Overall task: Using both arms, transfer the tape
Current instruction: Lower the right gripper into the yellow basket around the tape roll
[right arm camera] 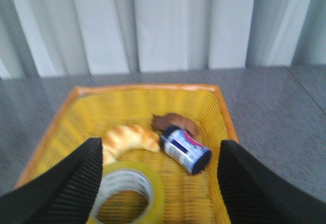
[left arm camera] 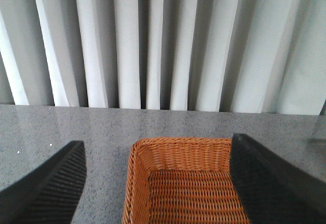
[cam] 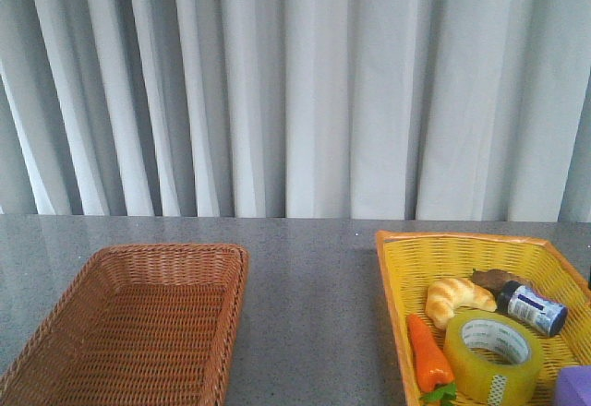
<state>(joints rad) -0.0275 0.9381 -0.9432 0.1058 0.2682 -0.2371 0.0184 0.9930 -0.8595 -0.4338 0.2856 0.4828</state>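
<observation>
Your right arm is the one to move first: the tape (cam: pixel 492 355) lies flat in the yellow basket (cam: pixel 406 268), core hole facing up, and it sits just below and slightly to the inner side of the right jaws (right arm camera: pixel 158 183), which stand wide apart and hold nothing. In the right wrist view the roll (right arm camera: pixel 130 191) shows between the two black fingers (right arm camera: pixel 61 188), nearer to one of them than to the middle of the gap, so you would likely need to shift the jaws sideways over it before you lower. Because the roll lies flat, its axis points upward; a grasp probably means one finger inside the core and one outside the wall, or both spanning the outer rim. Mind the neighbours: the croissant (right arm camera: pixel 127 138) and the small blue-labelled bottle (right arm camera: pixel 184 149) lie just beyond the roll, and in the front view an orange carrot (cam: pixel 428 352) lies right beside it. Your left jaws (left arm camera: pixel 158 183) are also spread and empty, hanging over the brown wicker basket (left arm camera: pixel 178 183), well apart from the tape across the grey bench (cam: pixel 305 314), so they look placed to receive the roll.
</observation>
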